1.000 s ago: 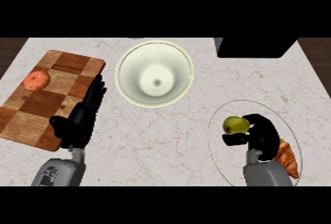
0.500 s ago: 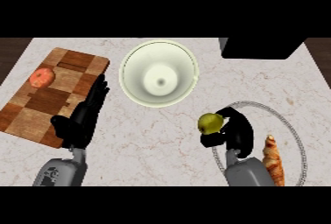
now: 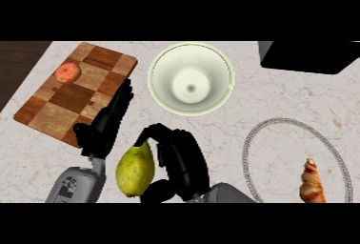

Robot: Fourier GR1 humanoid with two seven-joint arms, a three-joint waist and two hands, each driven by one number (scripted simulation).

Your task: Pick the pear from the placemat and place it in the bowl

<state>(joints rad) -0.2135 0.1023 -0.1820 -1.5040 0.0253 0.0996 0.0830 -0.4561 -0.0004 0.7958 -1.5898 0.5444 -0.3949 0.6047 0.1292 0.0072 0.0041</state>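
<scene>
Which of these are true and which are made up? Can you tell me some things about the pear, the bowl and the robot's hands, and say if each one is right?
1. The pear is inside the bowl. False: the pear is still outside it, held below the bowl.
2. The right hand curls round the pear. True.
3. The left hand holds the round red fruit. False: that fruit lies alone on the wooden board; the left hand holds nothing.
4. A croissant lies on the round placemat. True.
5. The bowl has nothing in it. True.
</scene>
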